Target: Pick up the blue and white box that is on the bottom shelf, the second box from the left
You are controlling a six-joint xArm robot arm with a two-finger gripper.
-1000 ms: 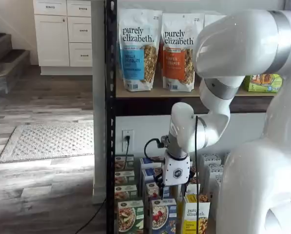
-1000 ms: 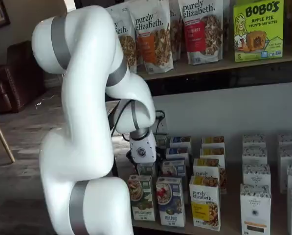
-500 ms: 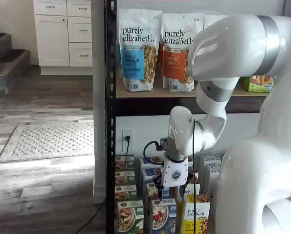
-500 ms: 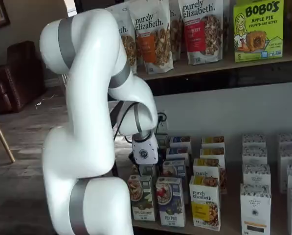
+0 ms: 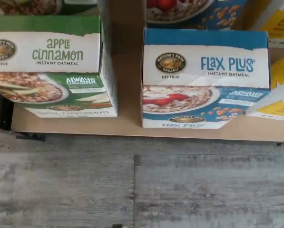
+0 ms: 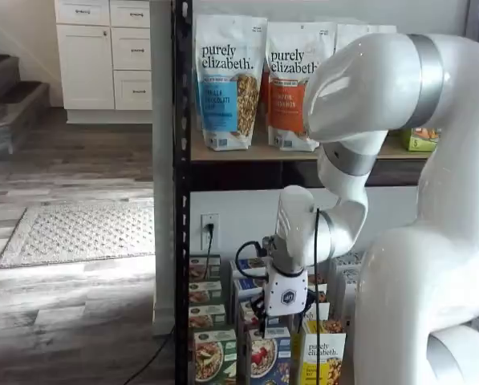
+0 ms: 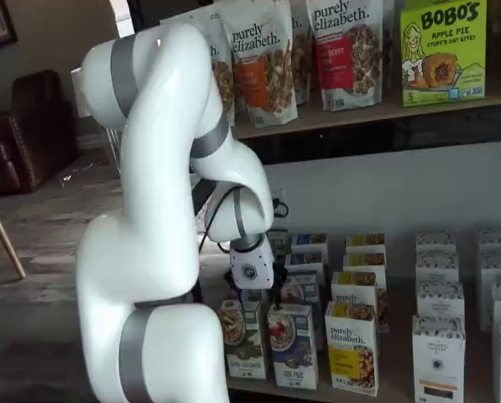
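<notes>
The blue and white box, labelled Flax Plus, stands upright at the front edge of the bottom shelf, straight under the wrist camera. It shows in both shelf views, between a green box and a yellow box. My gripper hangs just above the front row, over the blue and white box and a little to its green-box side. Only its white body and a dark stub of the fingers show, but they are open. Nothing is held.
A green Apple Cinnamon box stands close beside the target, and a yellow purely elizabeth box on its other side. More boxes stand in rows behind. Granola bags fill the tier above. A black rack post stands near the green box.
The arm has lowered the gripper a little, to just above the front-row boxes.
</notes>
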